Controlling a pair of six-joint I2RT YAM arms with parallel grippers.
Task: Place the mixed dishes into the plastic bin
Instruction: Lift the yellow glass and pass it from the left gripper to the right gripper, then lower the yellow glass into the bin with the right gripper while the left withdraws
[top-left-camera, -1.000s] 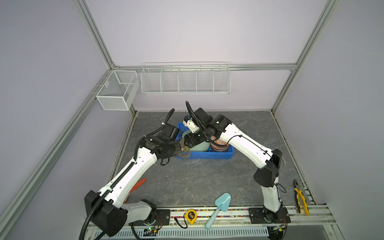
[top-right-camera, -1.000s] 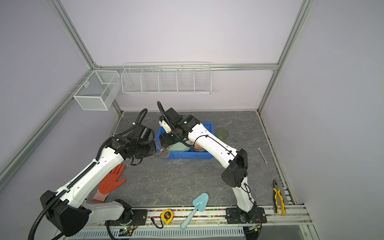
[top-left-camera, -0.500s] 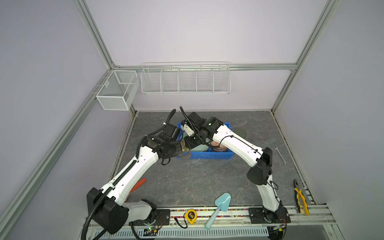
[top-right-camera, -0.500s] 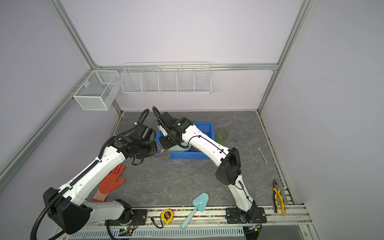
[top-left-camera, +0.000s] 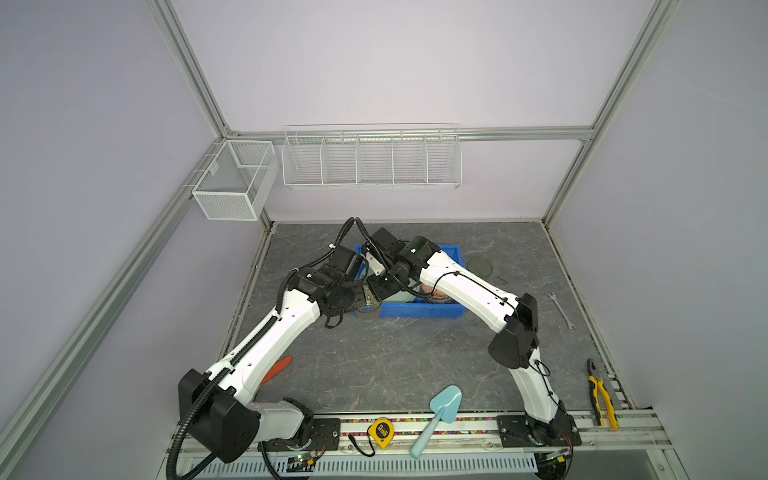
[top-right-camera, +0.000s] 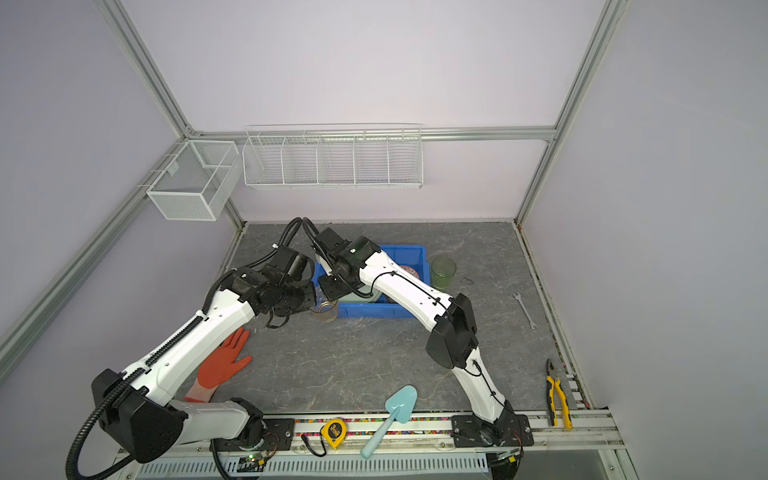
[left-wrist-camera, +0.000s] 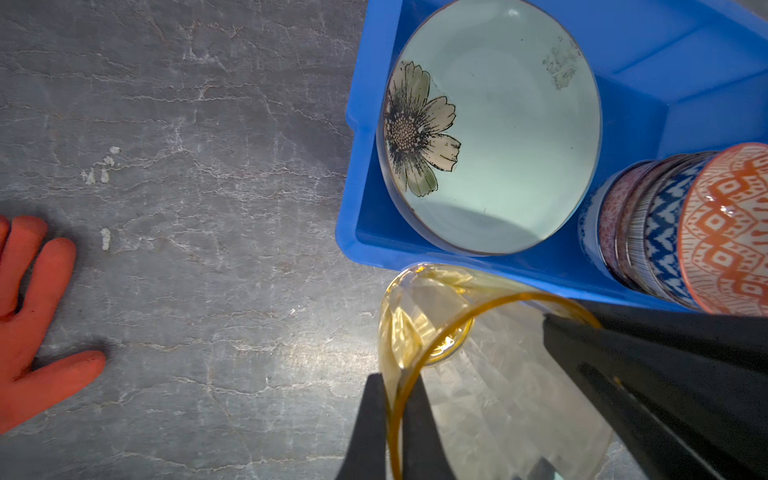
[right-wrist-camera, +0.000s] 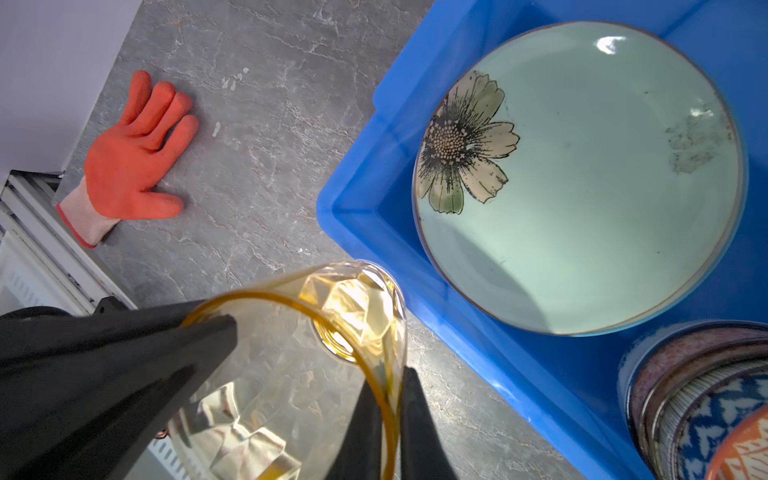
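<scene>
Your left end effector (left-wrist-camera: 392, 390) and right end effector (right-wrist-camera: 386, 388) both clamped on amber cup (left-wrist-camera: 415, 311) rim, just outside plastic bin (left-wrist-camera: 347, 226).

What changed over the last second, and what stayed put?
The right gripper lowered to the amber cup and closed on its rim. The left gripper kept its pinch on the same cup, just outside the bin's corner. The plate and bowls in the bin stayed.

Top views look down; close wrist views share the bin (left-wrist-camera: 685, 62).
</scene>
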